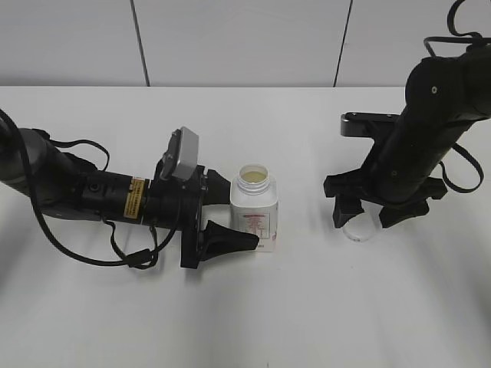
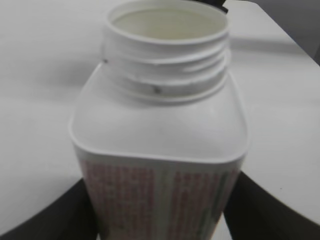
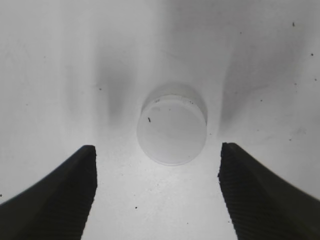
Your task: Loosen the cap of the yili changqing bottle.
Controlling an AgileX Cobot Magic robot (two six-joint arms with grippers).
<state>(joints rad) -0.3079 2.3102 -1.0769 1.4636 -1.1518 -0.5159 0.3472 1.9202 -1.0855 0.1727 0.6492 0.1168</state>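
The yili changqing bottle (image 1: 254, 208) is stood upright on the white table (image 1: 253, 322), roughly mid-scene, w/ its wide threaded neck uncovered — the mouth is seen open from above in the exterior view and close-up in the left wrist view (image 2: 160, 125). Red print is seen on the label on its side.

The left gripper (image 1: 230, 218) is laid in low from the left, and its dark fingers (image 2: 50, 220) are opening on both sides of the bottle's lower body, so the bottle isn't clamped between them (only the finger bases are shown in the wrist cam, at the bottom corners).

The cap (image 3: 172, 129) is off the bottle — it's set flat on the table well apart to the right, top face up. In the exterior view it's partly hidden under the right arm (image 1: 360, 228).

The right gripper (image 3: 157, 192) is held above the cap, pointing down, jaws spread wide. Clear table is seen between each finger (image 3: 55, 200) and the cap, so nothing is gripped by it & the cap isn't touched.
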